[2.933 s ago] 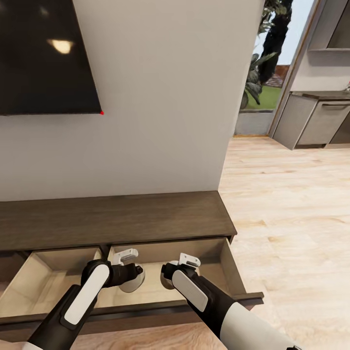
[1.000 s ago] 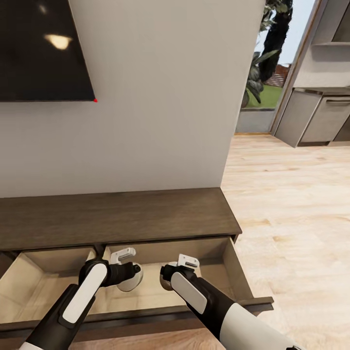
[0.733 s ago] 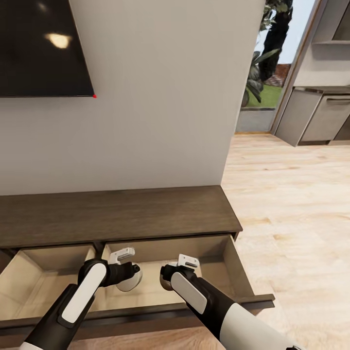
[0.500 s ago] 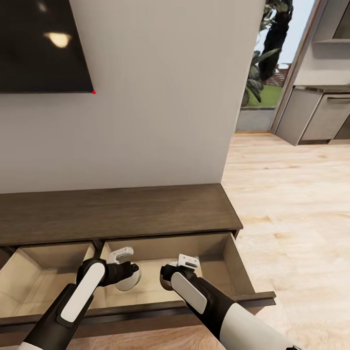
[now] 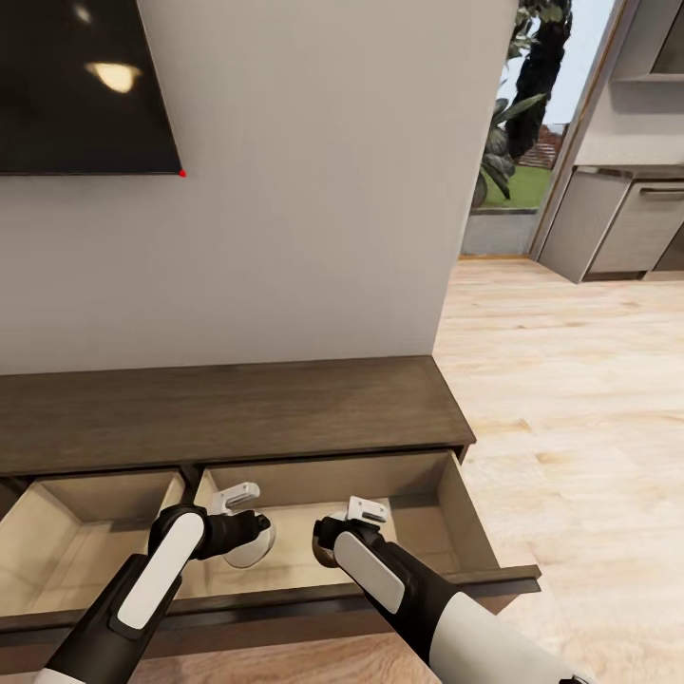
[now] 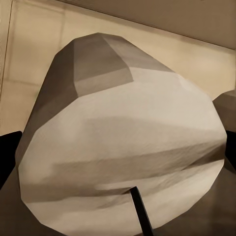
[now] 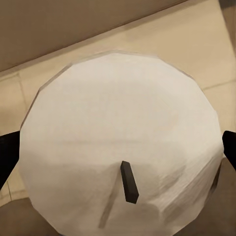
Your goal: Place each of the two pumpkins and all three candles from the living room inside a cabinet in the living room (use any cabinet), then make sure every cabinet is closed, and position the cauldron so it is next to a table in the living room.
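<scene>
Gripping stubby off-white, dark-wicked candles (image 6: 123, 147) over the cabinet (image 5: 228, 418) drawer.

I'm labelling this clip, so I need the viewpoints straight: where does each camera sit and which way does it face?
Head view: up on the head, looking down at the cabinet with both drawers open; both arms show.
Left wrist view: by the left gripper, close on its candle; dark fingertips at the edges.
Right wrist view: by the right gripper, facing its candle's wick end.
Shared: the candles and the pale drawer floor.
</scene>
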Available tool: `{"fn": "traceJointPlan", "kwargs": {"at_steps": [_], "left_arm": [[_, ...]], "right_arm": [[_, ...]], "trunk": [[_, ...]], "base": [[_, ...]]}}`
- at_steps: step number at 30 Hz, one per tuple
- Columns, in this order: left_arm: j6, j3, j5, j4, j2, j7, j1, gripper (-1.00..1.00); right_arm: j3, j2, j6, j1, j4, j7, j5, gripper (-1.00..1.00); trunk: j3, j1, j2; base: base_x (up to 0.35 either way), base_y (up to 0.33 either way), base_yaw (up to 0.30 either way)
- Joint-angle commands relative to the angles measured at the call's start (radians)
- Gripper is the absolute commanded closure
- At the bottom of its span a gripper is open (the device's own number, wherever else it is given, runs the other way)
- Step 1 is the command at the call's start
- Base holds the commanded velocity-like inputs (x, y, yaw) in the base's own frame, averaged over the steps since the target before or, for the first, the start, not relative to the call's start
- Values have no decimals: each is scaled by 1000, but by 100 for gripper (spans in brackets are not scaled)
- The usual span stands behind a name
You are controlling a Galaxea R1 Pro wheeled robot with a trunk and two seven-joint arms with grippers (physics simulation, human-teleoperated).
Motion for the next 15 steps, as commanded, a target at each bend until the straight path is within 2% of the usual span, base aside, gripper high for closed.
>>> {"fn": "traceJointPlan", "kwargs": {"at_steps": [1,13,15], "left_arm": [[1,-2,8,-1,1,10,-1,100],[1,-2,8,-1,0,9,-1,100],[1,-2,8,-1,0,9,-1,100]], "right_arm": [[2,0,4,-1,-1,-7,-3,100],[2,0,4,-1,0,-7,-3,100],[2,0,4,-1,1,-7,-3,100]], "trunk": [[-1,0,0],[-1,0,0],[-7,7,-14]], "base": [[0,0,0],[0,0,0],[0,0,0]]}}
